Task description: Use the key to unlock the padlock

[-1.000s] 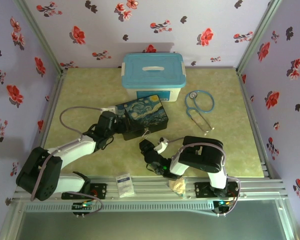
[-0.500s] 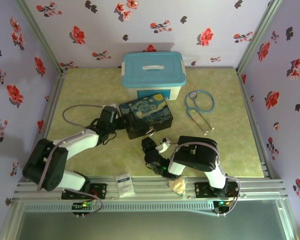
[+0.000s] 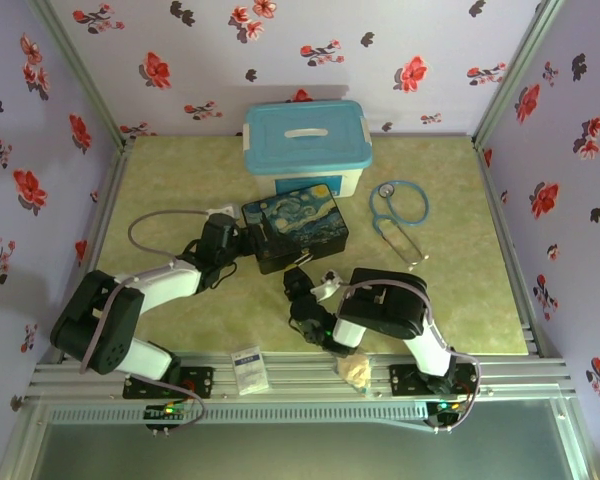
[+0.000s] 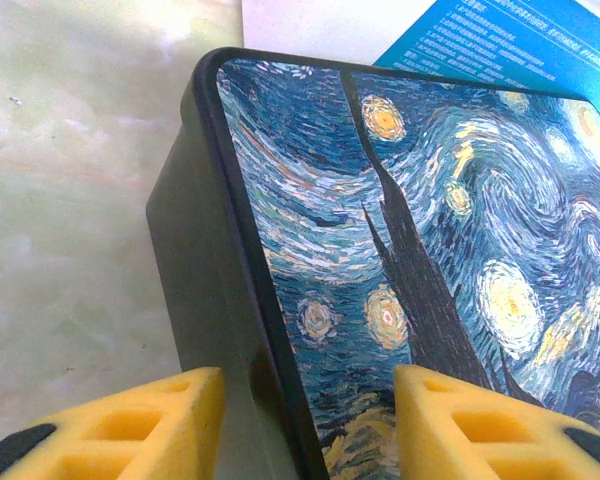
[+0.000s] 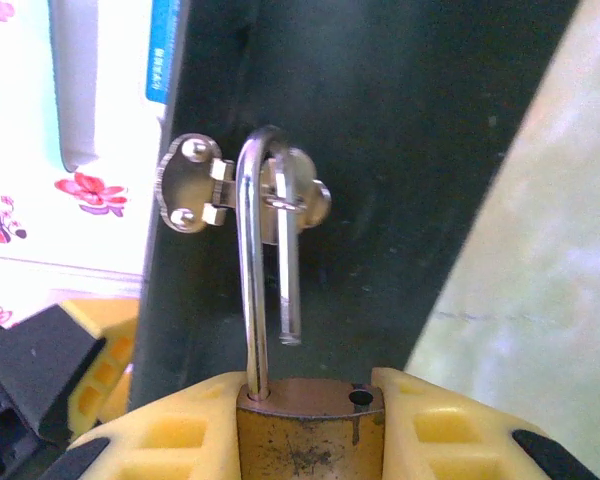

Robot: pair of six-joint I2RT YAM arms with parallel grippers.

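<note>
The starry-night box [image 3: 295, 228] has slid back across the table and a little to the right, ending up closer to the blue-lidded container [image 3: 306, 140]. It has also turned, so its long side now lies straighter across the table than it did a second ago. The left gripper [image 3: 242, 243] has followed the box's left end, and that arm's shoulder and elbow have swung in towards the middle. The right gripper [image 3: 301, 272], clamped on the padlock [image 5: 310, 425], has crept forward after the box's front wall. Its bulky upper link has shifted leftward over the near edge.
</note>
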